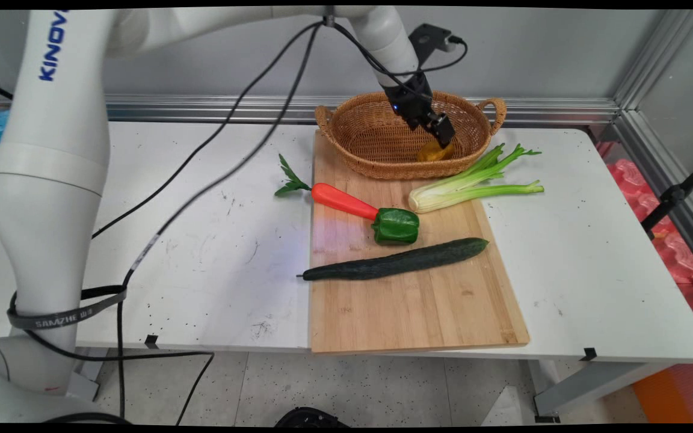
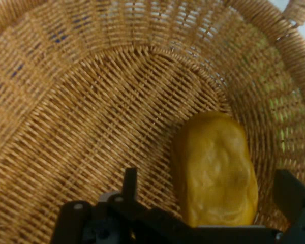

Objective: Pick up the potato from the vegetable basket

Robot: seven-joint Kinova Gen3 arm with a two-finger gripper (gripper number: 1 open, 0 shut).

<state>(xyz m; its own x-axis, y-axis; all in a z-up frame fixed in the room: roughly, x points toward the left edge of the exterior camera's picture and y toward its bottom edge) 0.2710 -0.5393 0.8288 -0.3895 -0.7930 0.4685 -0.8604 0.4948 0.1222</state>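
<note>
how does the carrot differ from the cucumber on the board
The carrot is orange-red with a green leafy top; the cucumber is dark green all over. The carrot is the shorter; the cucumber spans more of the cutting board. The carrot's tip touches the green bell pepper; the cucumber lies apart, nearer the camera. The carrot's leaves and the cucumber's stem end both overhang the board's left edge.

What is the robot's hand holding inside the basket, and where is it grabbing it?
Nothing. The black hand is open inside the woven wicker basket, its fingers spread either side of a lumpy yellow-brown potato lying on the basket's floor.
</note>
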